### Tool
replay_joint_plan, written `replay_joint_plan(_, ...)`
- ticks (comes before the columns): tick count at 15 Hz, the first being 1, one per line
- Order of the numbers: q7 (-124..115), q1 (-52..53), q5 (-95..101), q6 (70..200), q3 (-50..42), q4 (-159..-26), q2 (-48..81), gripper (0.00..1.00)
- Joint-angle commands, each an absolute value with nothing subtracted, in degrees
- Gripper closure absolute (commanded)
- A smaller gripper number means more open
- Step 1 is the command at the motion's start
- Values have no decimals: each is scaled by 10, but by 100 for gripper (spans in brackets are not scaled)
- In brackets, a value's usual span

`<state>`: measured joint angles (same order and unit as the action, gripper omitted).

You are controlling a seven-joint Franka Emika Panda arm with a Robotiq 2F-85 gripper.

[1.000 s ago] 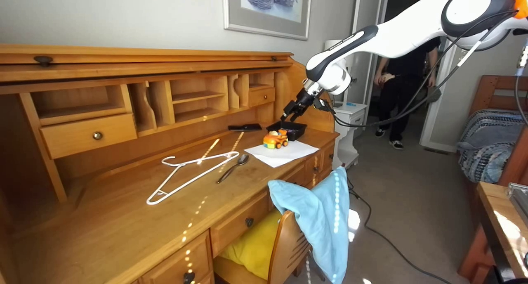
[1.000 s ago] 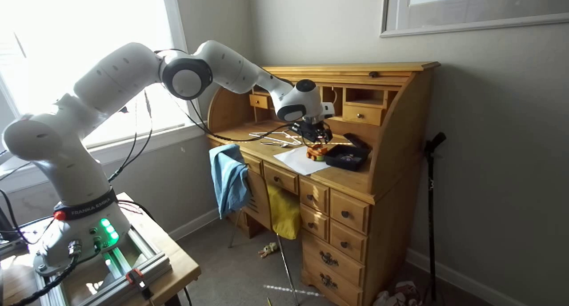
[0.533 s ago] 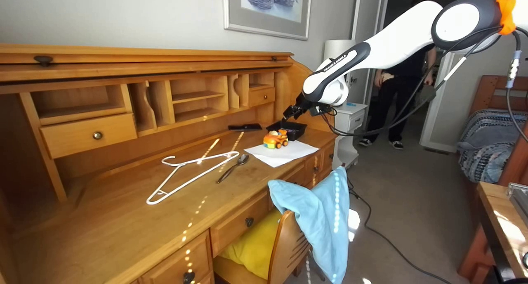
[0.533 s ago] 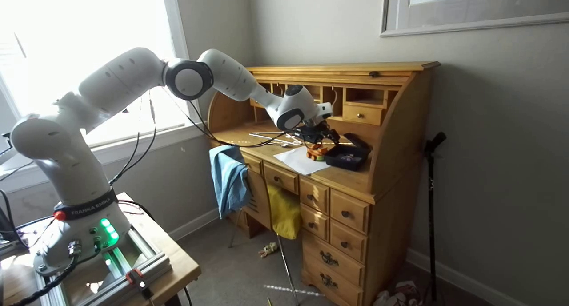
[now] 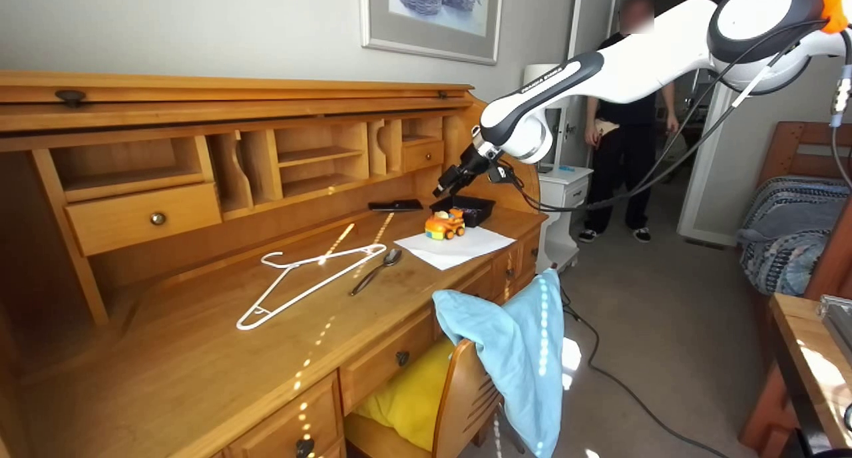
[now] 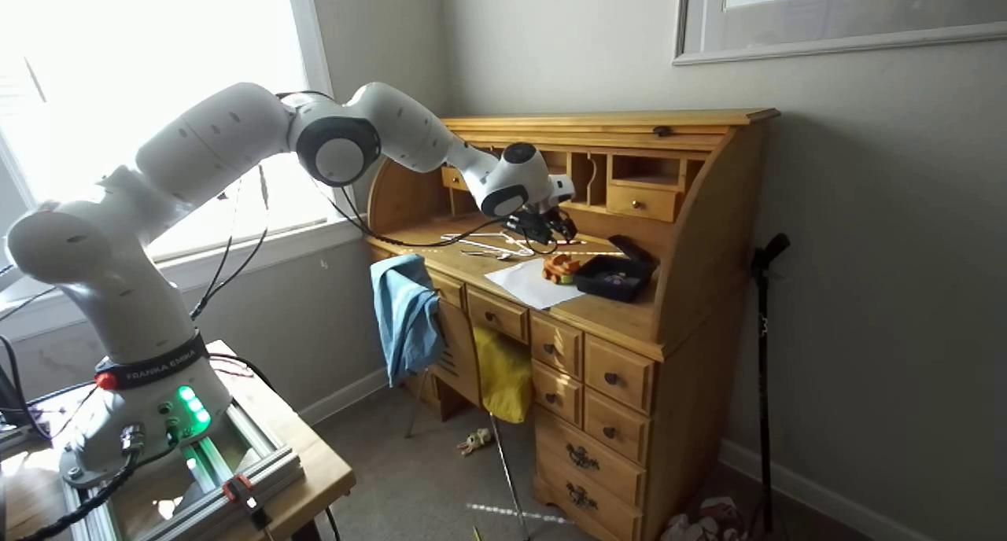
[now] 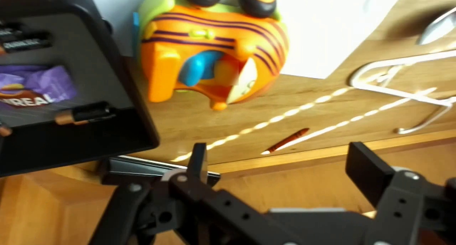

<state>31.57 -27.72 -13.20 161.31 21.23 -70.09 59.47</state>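
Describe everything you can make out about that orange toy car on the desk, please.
The orange toy car looks like glossy plastic: a rounded body with dark stripes, lime-green lower trim and black wheels with orange hubs. Its open cab shows blue inside, though part of it is blurred. It stands upright, at least partly on the white paper, beside the black tray; the wrist view shows a gap between car and tray. Nothing grips it: the open fingers are clear of it.

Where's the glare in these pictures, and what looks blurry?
In an exterior view, the window glares white; in an exterior view, sunlight dots the desk and the person's face is blurred; in the wrist view, the paper looks washed out and a blurred square covers part of the orange toy truck.
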Motion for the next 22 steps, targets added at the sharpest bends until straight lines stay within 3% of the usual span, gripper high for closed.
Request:
replay_joint_plan(1,417,-346,-151,1509,296,-707,586,0)
replay_joint_plan(8,548,-364,-173,1323,253,-672,582,0)
replay_joint_plan(22,786,-331,-156,1373,196,-638,619,0)
